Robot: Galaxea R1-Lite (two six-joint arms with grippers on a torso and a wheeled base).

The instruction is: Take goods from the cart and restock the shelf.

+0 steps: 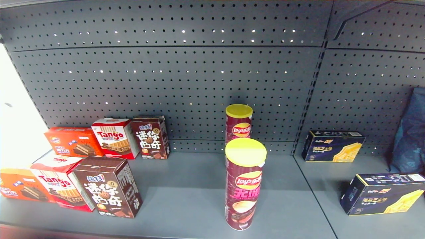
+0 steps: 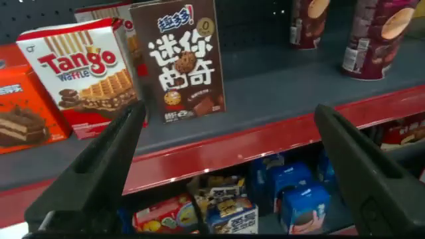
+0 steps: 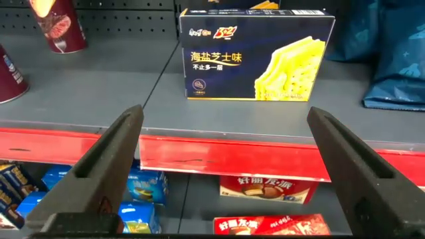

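Observation:
The grey shelf [image 1: 186, 199] carries boxes and cans. At its left stand two rows of boxes: orange, white-red wafer [image 1: 61, 186] and brown cookie box [image 1: 111, 187] in front, the same three kinds behind. Two maroon chip cans with yellow lids stand in the middle, one [image 1: 244, 184] in front of the other [image 1: 238, 123]. Two dark blue cracker boxes [image 1: 382, 193] lie at the right. My left gripper [image 2: 229, 143] is open before the shelf's red edge, below the brown cookie box [image 2: 178, 63]. My right gripper [image 3: 226, 143] is open in front of a dark blue cracker box [image 3: 255, 54]. Both hold nothing.
A perforated back panel [image 1: 186, 86] closes the shelf behind. A dark blue bag [image 1: 410, 132] leans at the far right. Lower shelves hold blue packs [image 2: 302, 199] and red boxes [image 3: 265, 189]. Bare shelf lies between the brown boxes and the cans.

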